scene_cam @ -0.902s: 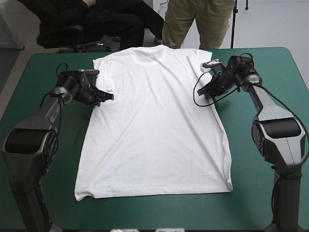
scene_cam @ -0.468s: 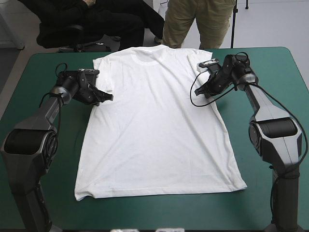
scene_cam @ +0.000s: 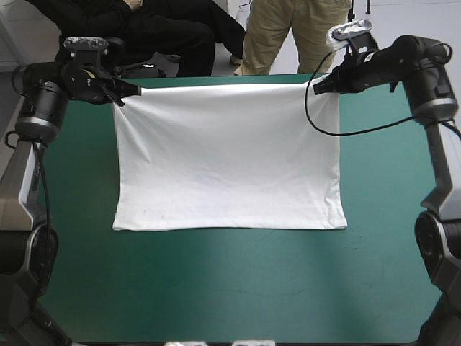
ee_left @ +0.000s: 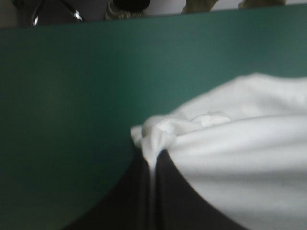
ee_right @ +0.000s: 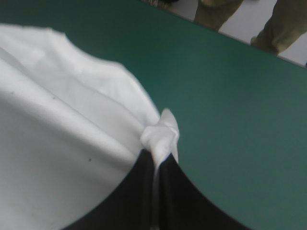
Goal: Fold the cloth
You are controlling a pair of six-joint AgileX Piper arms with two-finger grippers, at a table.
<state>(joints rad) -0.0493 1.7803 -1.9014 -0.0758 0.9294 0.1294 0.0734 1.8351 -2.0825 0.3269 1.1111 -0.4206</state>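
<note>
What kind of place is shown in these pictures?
Probably a robotics test bench: a teal-green covered table, with the left gripper and right gripper holding up a white T-shirt.

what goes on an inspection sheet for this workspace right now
surface: teal-green cover, flat and unmarked where it shows
job's things: T-shirt, white, lifted by two bunched corners and stretched between them, near hem lying on the cover
clutter: nothing seen
grippers: left pincer shut on one bunched corner; right pincer shut on the other; both raised near the table's far edge
cables: nothing seen beyond the robot's own
surroundings: two people just beyond the table's far edge, one seated, one standing
</note>
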